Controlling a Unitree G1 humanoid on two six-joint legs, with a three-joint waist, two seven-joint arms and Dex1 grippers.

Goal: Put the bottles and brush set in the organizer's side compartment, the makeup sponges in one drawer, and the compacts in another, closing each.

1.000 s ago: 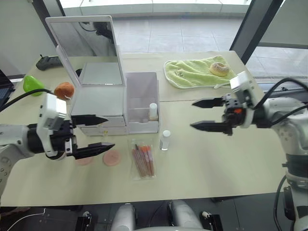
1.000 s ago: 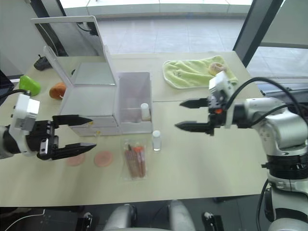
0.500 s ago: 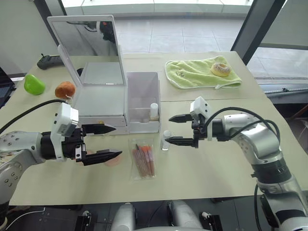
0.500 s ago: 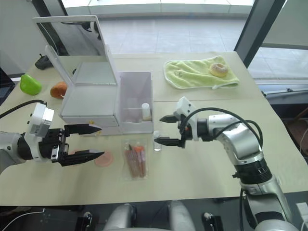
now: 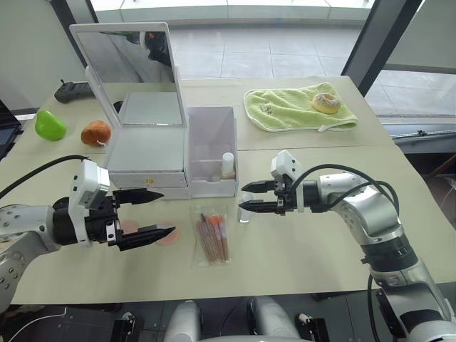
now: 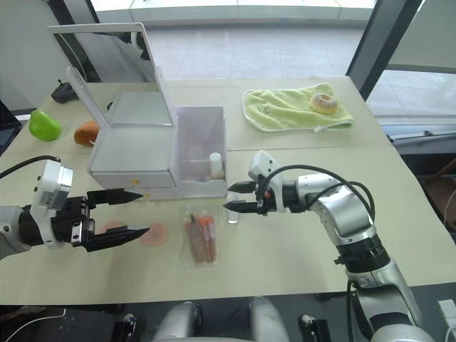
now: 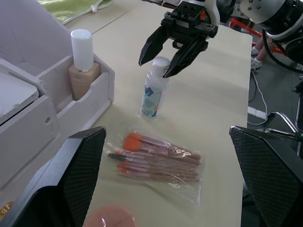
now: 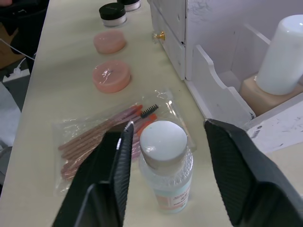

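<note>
While the right tool (image 5: 246,197) is being closed, its two black fingertips are seen on either side of the white cap of the short clear bottle (image 5: 245,208), which stands upright on the desk (image 5: 320,242). From the right wrist view the cap sits in the gap between the fingers, and no contact with either finger can be made out. Just beyond that tool, the taller peach-beige bottle (image 5: 227,166) is found already standing inside the side compartment (image 5: 211,151) of the organizer (image 5: 146,149), whose lid mirror is raised upright. Below and beside the right tool, the brush set (image 5: 211,236) is laid flat on the desk in its clear pouch, close to the clear bottle but apart from it.

Over on the other side, the left tool (image 5: 160,214) is held open and empty, poised low in front of the organizer's drawers. Two makeup sponges (image 8: 111,75) are seen on the desk by it, one near its lower fingertip. Further along, past the sponges, the compacts (image 8: 113,13) are caught in the right wrist view, resting on the desk in front of the drawers. Both gold-knobbed drawers are seen pushed in.
</note>
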